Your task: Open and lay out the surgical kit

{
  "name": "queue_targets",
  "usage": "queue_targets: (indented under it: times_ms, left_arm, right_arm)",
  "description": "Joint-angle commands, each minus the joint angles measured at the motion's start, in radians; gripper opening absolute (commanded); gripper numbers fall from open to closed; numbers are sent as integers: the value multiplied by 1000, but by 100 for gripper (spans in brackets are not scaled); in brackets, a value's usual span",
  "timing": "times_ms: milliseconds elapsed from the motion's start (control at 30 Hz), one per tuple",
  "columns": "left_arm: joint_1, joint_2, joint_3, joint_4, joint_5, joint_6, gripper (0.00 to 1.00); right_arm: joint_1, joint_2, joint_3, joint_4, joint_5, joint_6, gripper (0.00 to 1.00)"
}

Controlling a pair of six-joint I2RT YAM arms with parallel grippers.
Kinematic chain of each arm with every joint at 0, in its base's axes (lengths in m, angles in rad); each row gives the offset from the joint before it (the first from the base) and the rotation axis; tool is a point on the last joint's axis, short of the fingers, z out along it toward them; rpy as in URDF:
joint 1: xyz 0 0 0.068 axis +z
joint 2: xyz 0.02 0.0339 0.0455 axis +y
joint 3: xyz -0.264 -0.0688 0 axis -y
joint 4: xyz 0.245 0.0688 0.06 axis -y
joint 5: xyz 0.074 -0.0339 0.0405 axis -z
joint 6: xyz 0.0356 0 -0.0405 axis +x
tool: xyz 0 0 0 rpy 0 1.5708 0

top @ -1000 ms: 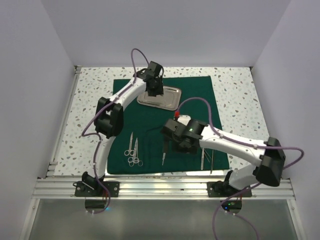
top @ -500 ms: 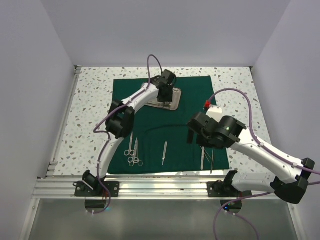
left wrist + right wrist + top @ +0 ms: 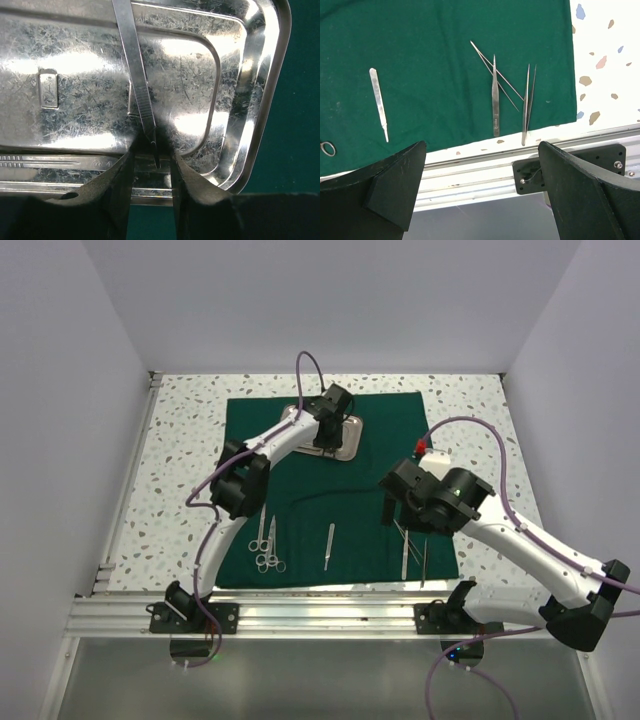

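The dark green cloth (image 3: 300, 490) lies spread flat. The steel tray (image 3: 349, 437) sits on its far part and fills the left wrist view (image 3: 75, 90). My left gripper (image 3: 326, 433) is down over the tray, jaws a little apart. The tip of a slim silver instrument (image 3: 137, 75) lies between its fingers (image 3: 125, 185). My right gripper (image 3: 389, 508) is wide open and empty above the cloth's right side. Ring-handled scissors (image 3: 266, 545), a flat silver handle (image 3: 329, 545) and tweezers (image 3: 405, 555) lie along the near edge; the handle (image 3: 379, 102) and tweezers (image 3: 495, 100) show in the right wrist view.
A second pair of tweezers (image 3: 527, 105) and thin crossed tweezers (image 3: 497, 75) lie beside the first. The aluminium rail (image 3: 320, 615) with the arm bases runs along the near edge. White walls close in the speckled table (image 3: 470, 420) on three sides.
My right gripper has risen and swung right, away from the flat handle, which stays on the cloth. My left gripper has come down over the tray.
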Motion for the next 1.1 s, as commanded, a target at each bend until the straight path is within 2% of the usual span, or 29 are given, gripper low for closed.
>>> queue_targets:
  times_ms: [0, 267, 367, 500, 567, 733, 1067]
  left_arm:
    - [3, 26, -14, -49, -15, 17, 38]
    - [-1, 84, 6, -72, -17, 18, 30]
    - [-1, 98, 6, -78, -22, 23, 22]
    - [-1, 103, -6, -92, -17, 26, 5]
    - [-1, 95, -25, -87, -8, 27, 0]
    - [-1, 51, -55, -72, 0, 43, 0]
    - [-3, -167, -32, -89, -29, 69, 0]
  right_arm:
    - [-9, -25, 11, -29, 24, -10, 98]
    - [-20, -51, 11, -49, 35, -7, 98]
    - [-23, -54, 9, -56, 36, -4, 99]
    - [-26, -68, 9, -64, 45, -1, 98]
    - [-27, -70, 6, -62, 47, -1, 98]
    - [-29, -74, 11, -64, 48, 2, 98]
    - [-29, -106, 116, -101, 131, 28, 98]
